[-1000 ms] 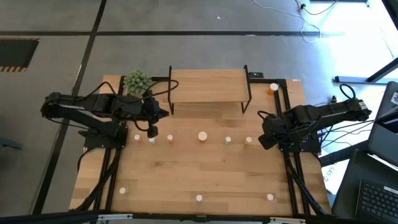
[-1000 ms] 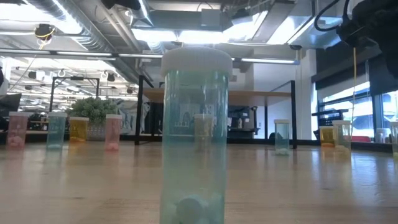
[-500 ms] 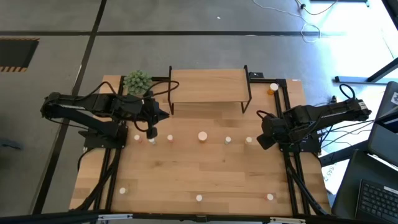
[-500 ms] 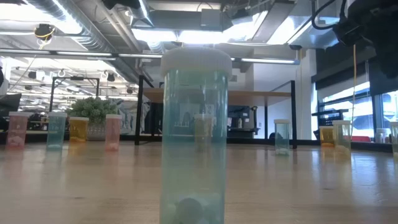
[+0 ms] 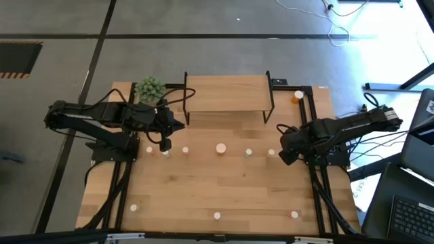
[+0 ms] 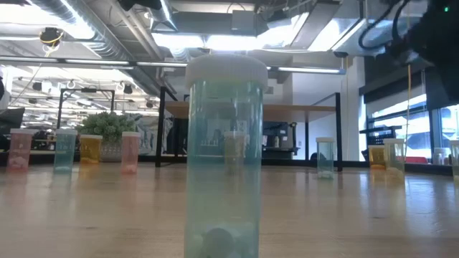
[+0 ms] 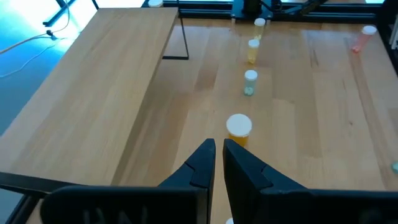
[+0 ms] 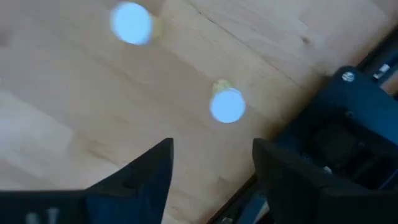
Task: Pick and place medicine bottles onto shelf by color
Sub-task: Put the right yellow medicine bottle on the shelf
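Two hands: right hand [image 8: 211, 168] spread open above bottle [image 8: 227, 104]; left hand [image 7: 218, 155] closed.

Grey concrete floor [image 5: 203, 54] — exposed ceiling ducts [image 6: 93, 32], bright windows [image 6: 409, 122] beyond.

light: bright overhead | glare: window, far right | right wrist: blurred

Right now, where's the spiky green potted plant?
In the high view the spiky green potted plant stands at the table's far left corner, just left of the light-wood shelf, behind the left gripper.
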Available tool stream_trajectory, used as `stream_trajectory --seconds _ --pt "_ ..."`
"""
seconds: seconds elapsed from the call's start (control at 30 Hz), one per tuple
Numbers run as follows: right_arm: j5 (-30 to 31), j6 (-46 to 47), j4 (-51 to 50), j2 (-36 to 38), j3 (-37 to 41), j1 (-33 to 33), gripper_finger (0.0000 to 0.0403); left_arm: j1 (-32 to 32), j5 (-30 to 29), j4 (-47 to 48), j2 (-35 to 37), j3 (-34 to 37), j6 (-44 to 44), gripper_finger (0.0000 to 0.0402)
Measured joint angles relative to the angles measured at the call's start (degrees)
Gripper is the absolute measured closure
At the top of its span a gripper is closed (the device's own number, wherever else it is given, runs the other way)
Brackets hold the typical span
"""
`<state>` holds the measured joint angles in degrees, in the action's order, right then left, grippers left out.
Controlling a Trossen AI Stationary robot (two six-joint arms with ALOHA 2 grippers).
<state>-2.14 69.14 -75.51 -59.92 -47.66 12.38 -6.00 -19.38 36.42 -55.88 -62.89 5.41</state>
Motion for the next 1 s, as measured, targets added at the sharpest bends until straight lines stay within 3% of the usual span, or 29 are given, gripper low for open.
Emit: stream_trajectory --seconds 0.73,1.0 --pt "-0.14 1.15 8.66 -1.22 7.96 0.0 0.0169 0.0 0.0 -0.04 0.0 0.0 0.17 0.0374" --pt "-0.05 7.48 8.51 -1.22 7.96 -0.68 0.0169 0.0 0.0 -0.04 0.0 0.0 0.17 0.0374"
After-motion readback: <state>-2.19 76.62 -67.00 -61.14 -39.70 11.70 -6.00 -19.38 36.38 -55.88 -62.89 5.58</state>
